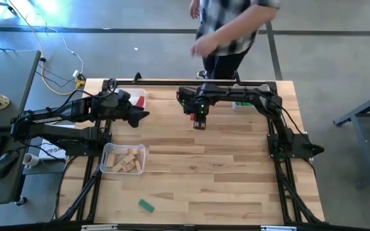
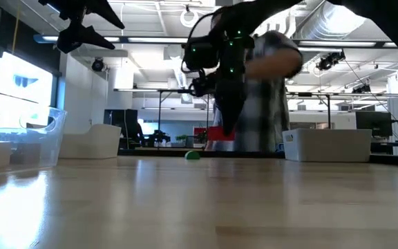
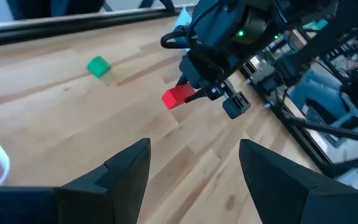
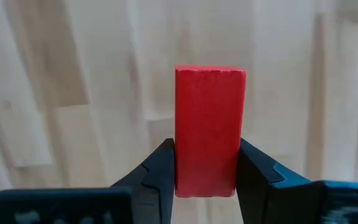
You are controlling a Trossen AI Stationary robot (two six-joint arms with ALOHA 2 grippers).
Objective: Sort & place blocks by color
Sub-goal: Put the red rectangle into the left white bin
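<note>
Red block [image 4: 209, 130] sits clamped in right pincer [image 1: 200, 119] above table [image 1: 223, 186]; left pincer [image 3: 194, 165] gapes apart.

I look down on a light wooden table [image 1: 198, 173] made of long planks. On its left side I see a clear bin [image 1: 123, 158] holding plain wood blocks [image 1: 126, 163]. At the far left edge a white bin [image 1: 137, 97] shows something red inside. A green block [image 1: 146, 205] lies alone on the near left planks. At the far right edge sits another white bin [image 1: 241, 104] with green in it.
</note>
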